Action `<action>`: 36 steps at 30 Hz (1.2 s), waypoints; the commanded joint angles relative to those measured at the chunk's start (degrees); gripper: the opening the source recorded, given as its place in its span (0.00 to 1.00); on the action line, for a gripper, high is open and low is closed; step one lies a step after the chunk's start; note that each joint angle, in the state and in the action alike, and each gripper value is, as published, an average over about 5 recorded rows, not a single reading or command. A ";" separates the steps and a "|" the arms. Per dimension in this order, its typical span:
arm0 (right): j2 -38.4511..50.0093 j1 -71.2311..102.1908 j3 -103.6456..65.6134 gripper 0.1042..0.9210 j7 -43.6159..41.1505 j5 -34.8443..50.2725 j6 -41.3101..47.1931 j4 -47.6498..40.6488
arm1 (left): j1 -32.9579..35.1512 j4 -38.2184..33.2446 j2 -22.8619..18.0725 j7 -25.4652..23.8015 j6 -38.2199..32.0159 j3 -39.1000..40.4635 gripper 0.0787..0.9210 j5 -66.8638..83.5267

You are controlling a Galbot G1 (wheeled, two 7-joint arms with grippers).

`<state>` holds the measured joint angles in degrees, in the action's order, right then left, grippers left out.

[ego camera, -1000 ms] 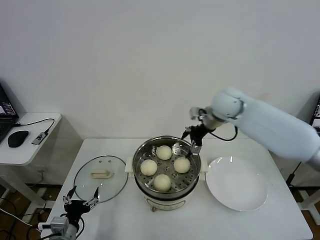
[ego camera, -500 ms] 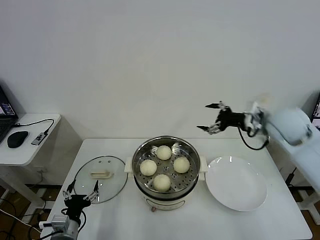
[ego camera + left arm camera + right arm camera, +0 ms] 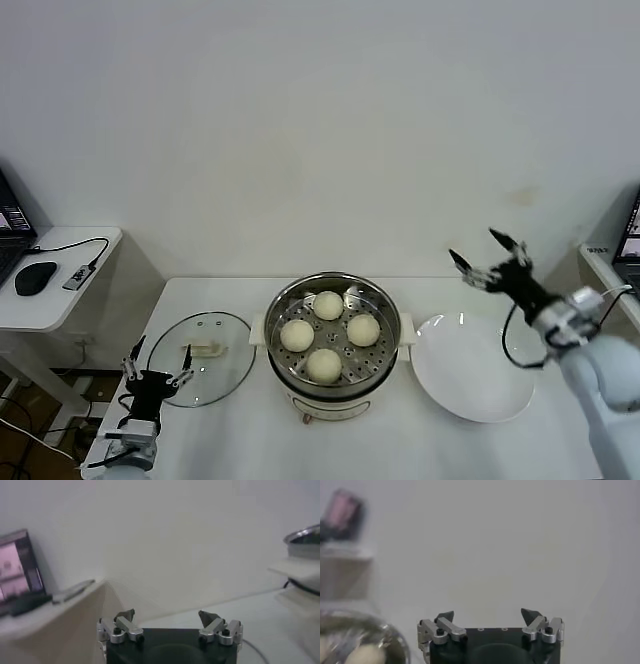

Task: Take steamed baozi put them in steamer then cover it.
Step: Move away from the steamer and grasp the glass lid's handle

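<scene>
Although all four small, smooth, cream-white steamed baozi (image 3: 326,334) are already seated on the perforated tray inside the round stainless-steel steamer (image 3: 333,345), the pot stands uncovered, so the loading step is judged complete and the covering step outstanding. At the left, the left gripper (image 3: 152,378) is held at the worktop's near-left corner, just beside the round clear-glass cover with its cream oblong handle (image 3: 201,345); its jaws are spread wide and hold nothing. The cover lies flat on the worktop, just left of the steamer. Right of the steamer, a flat round white plate (image 3: 473,367) is seen bare. Above the plate's far edge, the right gripper (image 3: 487,261) is raised with jaws fully apart and empty.

The white worktop (image 3: 246,430) is set against a plain white wall. A low white side table (image 3: 55,285) carrying a black mouse (image 3: 36,277) stands further left.
</scene>
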<state>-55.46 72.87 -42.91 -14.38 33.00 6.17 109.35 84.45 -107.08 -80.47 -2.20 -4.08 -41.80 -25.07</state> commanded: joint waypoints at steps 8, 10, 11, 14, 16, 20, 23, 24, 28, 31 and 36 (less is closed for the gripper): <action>-12.72 16.75 -11.36 0.88 5.27 2.99 -6.03 1.62 | -1.84 10.96 9.10 14.82 7.46 11.79 0.88 -55.92; -12.93 16.73 -11.41 0.88 5.17 2.84 -6.05 1.61 | -3.13 11.84 9.35 12.89 7.11 12.03 0.88 -55.10; -13.02 16.75 -11.40 0.88 5.08 2.70 -6.07 1.58 | -4.11 12.72 9.21 12.31 6.55 11.87 0.88 -54.55; -13.22 16.82 -11.27 0.88 4.89 2.28 -6.21 1.46 | -7.06 15.62 8.33 11.89 5.81 11.38 0.88 -51.43; -13.37 16.78 -11.18 0.88 4.86 2.10 -6.31 1.36 | -8.58 17.18 7.52 11.69 6.03 10.97 0.88 -50.00; -14.04 16.64 -11.02 0.88 4.83 1.85 -6.29 1.24 | -10.60 18.50 6.46 10.03 8.05 10.54 0.88 -49.83; -14.66 16.72 -10.97 0.88 4.72 1.58 -6.31 1.21 | -11.50 18.99 6.77 8.66 9.46 10.97 0.88 -50.25; -14.80 16.81 -10.96 0.88 4.67 1.46 -6.37 1.18 | -11.77 19.25 6.95 8.23 9.78 11.16 0.88 -50.56; -14.62 17.16 -11.18 0.88 4.56 1.28 -6.64 0.99 | -12.43 20.51 7.63 7.33 10.23 11.78 0.88 -51.45; -14.47 17.20 -11.42 0.88 4.57 1.25 -6.73 0.75 | -13.23 21.90 7.82 7.34 10.59 11.85 0.88 -51.68; -14.96 17.37 -11.27 0.88 4.57 0.93 -6.86 0.53 | -14.97 23.85 7.50 8.63 12.79 12.02 0.88 -51.42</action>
<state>-69.60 89.45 -53.83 -9.97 34.11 -0.39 109.93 72.51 -87.10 -73.21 6.20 5.46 -30.65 -74.80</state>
